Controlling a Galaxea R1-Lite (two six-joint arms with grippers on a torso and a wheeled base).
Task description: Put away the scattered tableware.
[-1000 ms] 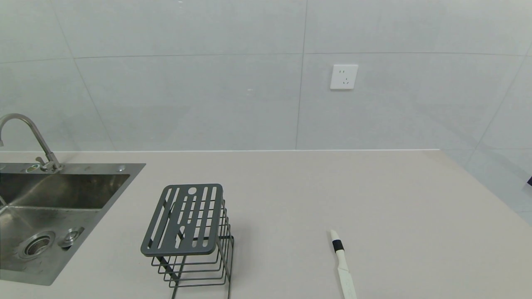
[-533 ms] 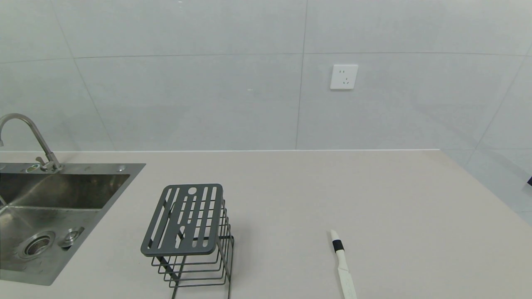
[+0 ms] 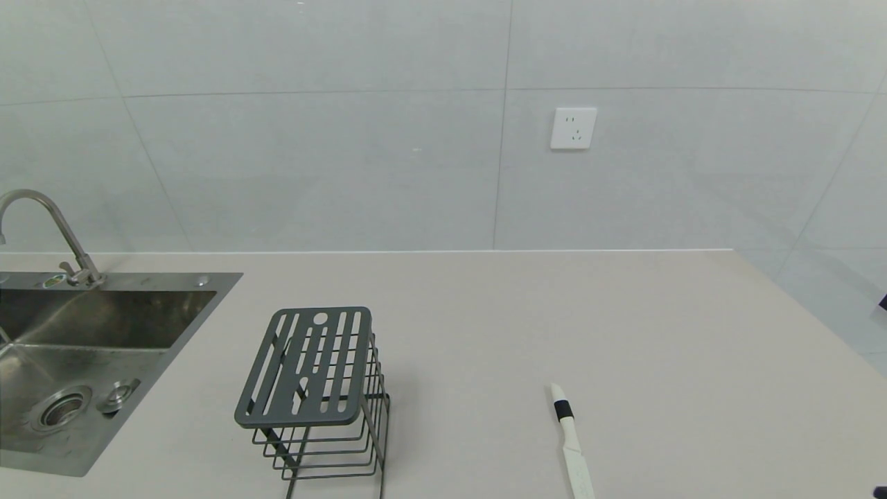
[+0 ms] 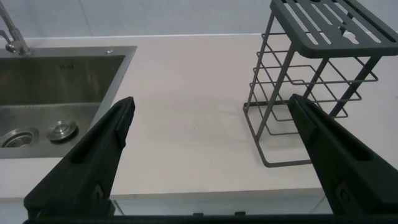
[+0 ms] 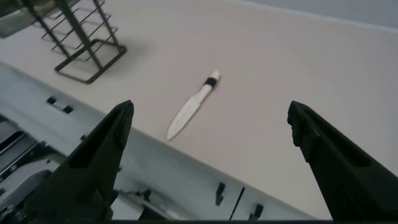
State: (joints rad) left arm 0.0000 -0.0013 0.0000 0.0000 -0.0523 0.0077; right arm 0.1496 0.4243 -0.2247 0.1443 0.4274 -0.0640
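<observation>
A white knife (image 3: 572, 443) with a black band on its handle lies on the beige counter (image 3: 527, 326) at the front right, blade toward the front edge. In the right wrist view the knife (image 5: 196, 106) lies between and beyond my right gripper's (image 5: 211, 111) open fingers, which hang off the counter's front edge with nothing in them. A dark grey slotted knife rack (image 3: 312, 388) stands at the front centre-left. My left gripper (image 4: 212, 106) is open and holds nothing, in front of the counter between the sink (image 4: 68, 51) and the rack (image 4: 317, 81).
A steel sink (image 3: 125, 281) with a faucet (image 3: 48, 229) is set into the counter on the left. A tiled wall with a white outlet (image 3: 573, 128) closes the back. The counter ends at the right (image 3: 797, 305). Bare counter lies between rack and knife.
A small dark part has come into the head view's lower right corner. The knife and the rack have not moved.
</observation>
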